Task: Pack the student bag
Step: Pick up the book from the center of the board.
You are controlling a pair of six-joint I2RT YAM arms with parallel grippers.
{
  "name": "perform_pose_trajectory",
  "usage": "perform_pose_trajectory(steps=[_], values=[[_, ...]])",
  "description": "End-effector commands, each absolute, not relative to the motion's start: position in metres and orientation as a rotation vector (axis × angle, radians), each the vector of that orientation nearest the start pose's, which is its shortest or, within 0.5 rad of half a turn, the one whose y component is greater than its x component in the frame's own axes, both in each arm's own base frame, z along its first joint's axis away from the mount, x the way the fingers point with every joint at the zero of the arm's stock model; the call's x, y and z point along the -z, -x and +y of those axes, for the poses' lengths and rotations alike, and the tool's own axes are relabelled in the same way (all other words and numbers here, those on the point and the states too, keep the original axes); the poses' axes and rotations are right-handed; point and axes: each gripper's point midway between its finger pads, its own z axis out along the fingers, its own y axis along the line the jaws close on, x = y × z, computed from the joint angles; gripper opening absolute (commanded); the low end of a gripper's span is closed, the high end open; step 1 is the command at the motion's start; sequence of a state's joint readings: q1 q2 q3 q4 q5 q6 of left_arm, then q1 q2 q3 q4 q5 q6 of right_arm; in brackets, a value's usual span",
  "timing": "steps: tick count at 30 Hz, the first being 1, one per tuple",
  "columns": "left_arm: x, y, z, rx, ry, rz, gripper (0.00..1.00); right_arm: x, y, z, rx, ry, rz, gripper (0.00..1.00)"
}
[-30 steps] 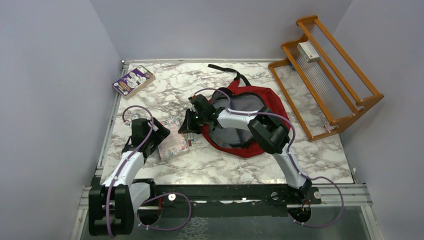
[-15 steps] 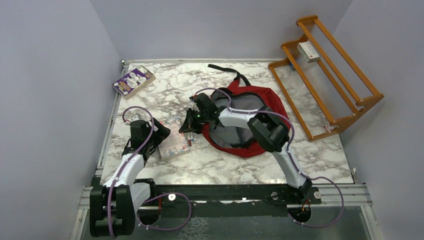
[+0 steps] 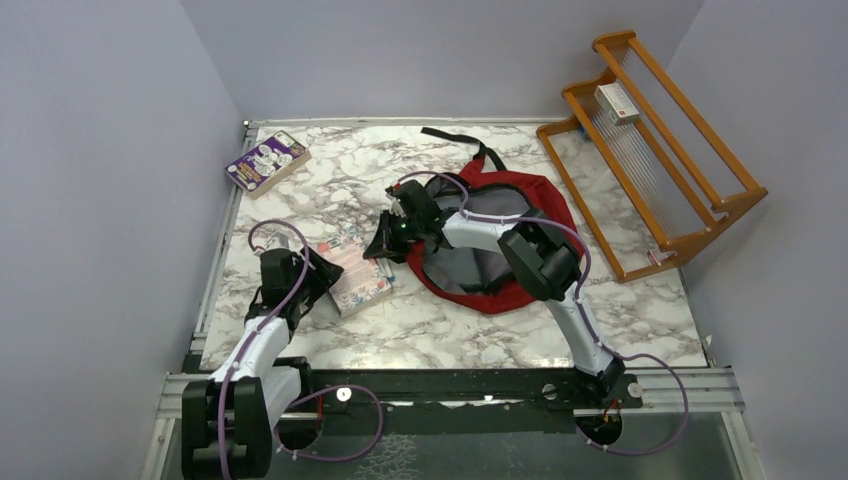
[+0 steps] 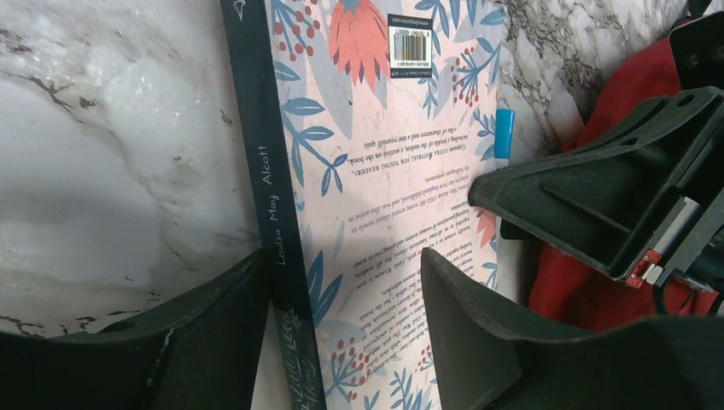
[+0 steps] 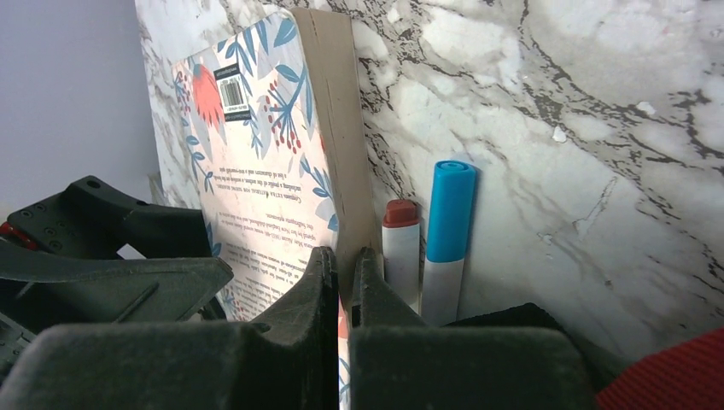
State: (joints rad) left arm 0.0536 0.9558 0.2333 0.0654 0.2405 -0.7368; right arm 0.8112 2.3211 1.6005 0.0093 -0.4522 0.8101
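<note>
Jaws of left gripper (image 4: 341,256) are straddling book (image 4: 384,171) spine, half-wide; right gripper (image 5: 344,256), pinched shut, is touching its edge.

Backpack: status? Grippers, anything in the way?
Left gripper open, straddling book spine. Right gripper shut on book's cover edge. Backpack open, book outside it. Two markers lie beside book.

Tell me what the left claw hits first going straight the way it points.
The floral book: the left claw points at its dark spine, open jaws either side. How close it is, I cannot tell.
</note>
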Motion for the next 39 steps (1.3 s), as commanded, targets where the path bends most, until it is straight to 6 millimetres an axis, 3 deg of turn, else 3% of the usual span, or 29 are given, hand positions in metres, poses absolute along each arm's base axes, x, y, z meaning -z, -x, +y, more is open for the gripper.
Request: perform_pose_trajectory(steps=[1,7,12,18,24,27,30,35,39], values=[[-0.077,-0.256,-0.105,0.995,0.627,2.138,0.6,0.08,-0.279,0.442,-0.944,0.243,2.864,0.0],[-0.104,-0.267,-0.109,1.06,0.593,2.035,0.55,0.079,-0.279,0.442,-0.949,0.249,2.863,0.0],[-0.112,-0.271,-0.109,1.079,0.587,1.998,0.49,0.078,-0.279,0.443,-0.954,0.257,2.857,0.01],[-0.118,-0.275,-0.105,1.053,0.587,1.99,0.26,0.073,-0.282,0.445,-0.969,0.262,2.833,0.01],[-0.111,-0.28,-0.084,0.851,0.586,2.079,0.01,0.05,-0.29,0.451,-1.015,0.276,2.741,0.02],[-0.117,-0.282,-0.08,0.8,0.532,2.095,0.0,0.023,-0.297,0.457,-1.054,0.296,2.666,0.16],[-0.133,-0.287,-0.078,0.773,0.465,2.071,0.0,-0.018,-0.307,0.465,-1.097,0.325,2.561,0.28],[-0.177,-0.298,-0.075,0.729,0.331,2.005,0.0,-0.101,-0.326,0.465,-1.116,0.32,2.339,0.41],[-0.221,-0.308,-0.075,0.689,0.196,1.948,0.0,-0.16,-0.333,0.449,-1.067,0.311,2.199,0.45]])
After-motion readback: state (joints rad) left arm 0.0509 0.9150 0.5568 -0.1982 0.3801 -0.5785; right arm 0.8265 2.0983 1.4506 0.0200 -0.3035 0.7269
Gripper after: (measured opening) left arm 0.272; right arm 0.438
